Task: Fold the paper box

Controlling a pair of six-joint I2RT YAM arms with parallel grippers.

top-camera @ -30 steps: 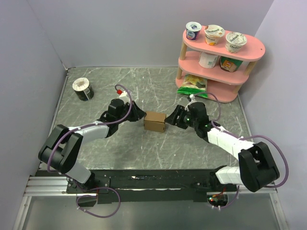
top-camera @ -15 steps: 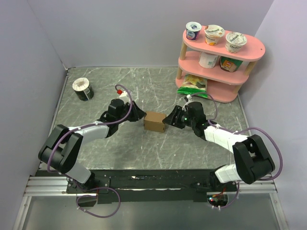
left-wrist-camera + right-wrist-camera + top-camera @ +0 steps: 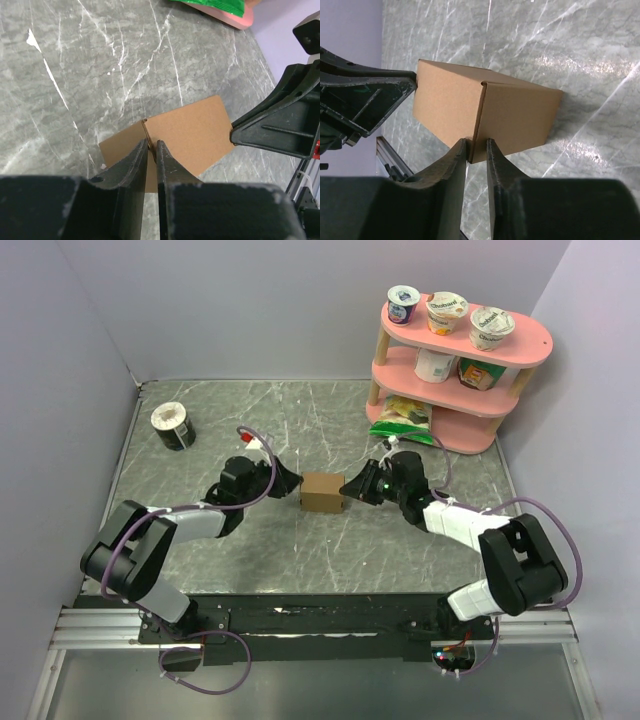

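Now the paper box (image 3: 322, 493) sits closed up, a small brown block in the middle of the grey table (image 3: 300, 420). The left gripper (image 3: 291, 483) touches its 9 o'clock side, the right gripper (image 3: 351, 487) its 3 o'clock side. Each has its 2 fingers (image 3: 131, 172) nearly closed, only a thin slit, tips on the card; I cannot tell if they pinch it
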